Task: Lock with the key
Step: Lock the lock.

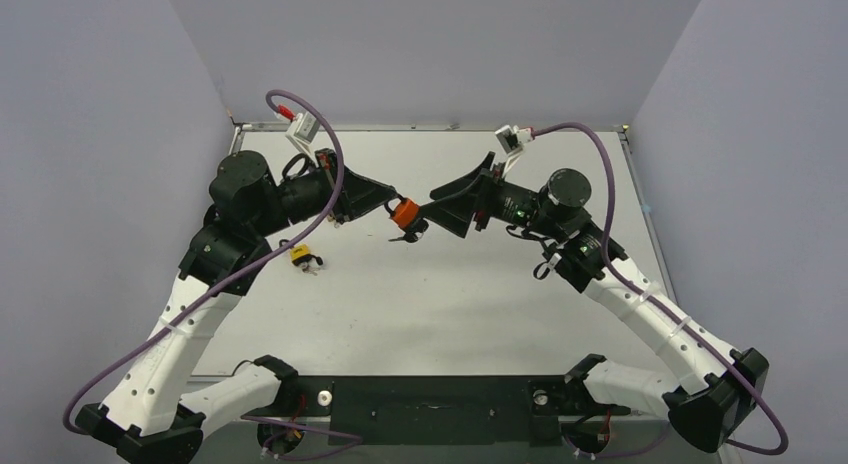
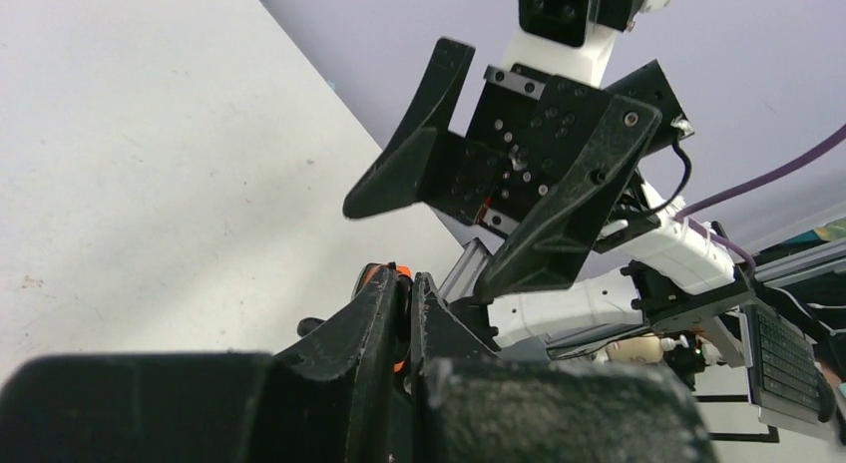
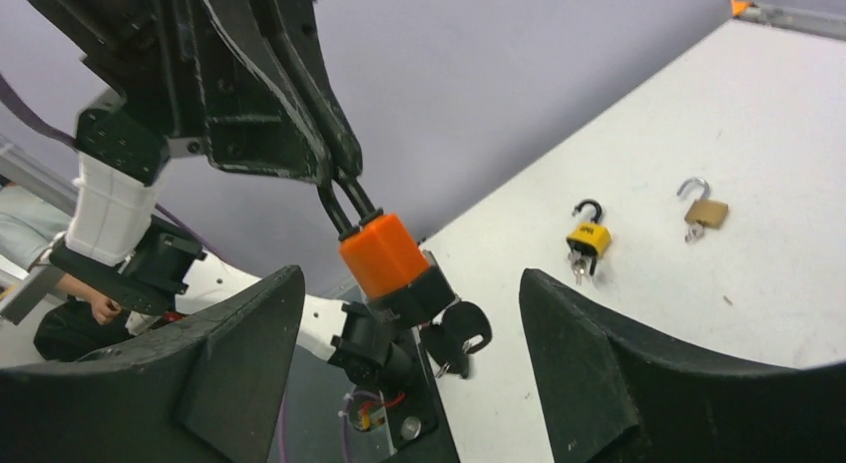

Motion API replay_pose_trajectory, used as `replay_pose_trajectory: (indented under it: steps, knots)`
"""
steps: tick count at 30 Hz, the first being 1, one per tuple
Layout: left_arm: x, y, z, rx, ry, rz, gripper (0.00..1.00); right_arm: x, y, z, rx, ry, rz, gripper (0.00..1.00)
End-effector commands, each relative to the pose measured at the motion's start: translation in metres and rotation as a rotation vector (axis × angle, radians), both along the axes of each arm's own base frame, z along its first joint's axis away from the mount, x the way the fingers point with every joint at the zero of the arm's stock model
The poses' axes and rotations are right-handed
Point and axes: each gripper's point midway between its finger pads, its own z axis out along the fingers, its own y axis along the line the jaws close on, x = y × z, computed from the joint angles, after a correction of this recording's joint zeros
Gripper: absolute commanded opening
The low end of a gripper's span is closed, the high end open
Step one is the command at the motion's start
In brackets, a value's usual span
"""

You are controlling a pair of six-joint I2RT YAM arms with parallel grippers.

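Observation:
An orange padlock [image 1: 404,212] with a black base hangs in the air above the table's middle. My left gripper [image 1: 392,206] is shut on its black shackle; in the right wrist view the padlock [image 3: 384,253] hangs from those fingers [image 3: 334,164]. A black key [image 3: 457,335] with spare keys on a ring sticks out of the lock's bottom; it also shows in the top view [image 1: 405,237]. My right gripper [image 1: 432,210] is open, its jaws wide apart on either side of the padlock, touching nothing. In the left wrist view only an orange edge [image 2: 399,273] shows between the fingers.
A yellow padlock [image 1: 301,255] with an open shackle and keys lies on the table at the left; it also shows in the right wrist view [image 3: 589,238]. A brass padlock [image 3: 704,211], shackle open, lies beside it. Purple cables loop over both arms.

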Motion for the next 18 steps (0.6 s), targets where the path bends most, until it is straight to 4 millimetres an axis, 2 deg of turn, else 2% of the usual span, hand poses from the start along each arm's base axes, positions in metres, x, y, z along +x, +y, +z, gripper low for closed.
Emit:
replay_pose_trajectory:
  steps: [1, 4, 7, 18]
  knots:
    - [-0.012, 0.002, 0.027, -0.059, -0.049, -0.040, 0.00, -0.016, -0.013, 0.055, 0.173, -0.160, 0.115, 0.76]
    - [-0.005, 0.004, 0.023, -0.058, -0.020, -0.013, 0.00, -0.011, -0.019, 0.056, 0.215, -0.142, 0.130, 0.79]
    - [-0.002, 0.003, 0.028, -0.085, -0.003, -0.011, 0.00, -0.014, -0.021, 0.053, 0.253, -0.147, 0.185, 0.79]
    - [0.005, 0.004, 0.059, -0.200, 0.002, -0.026, 0.00, -0.006, -0.015, 0.010, 0.107, -0.140, 0.174, 0.69]
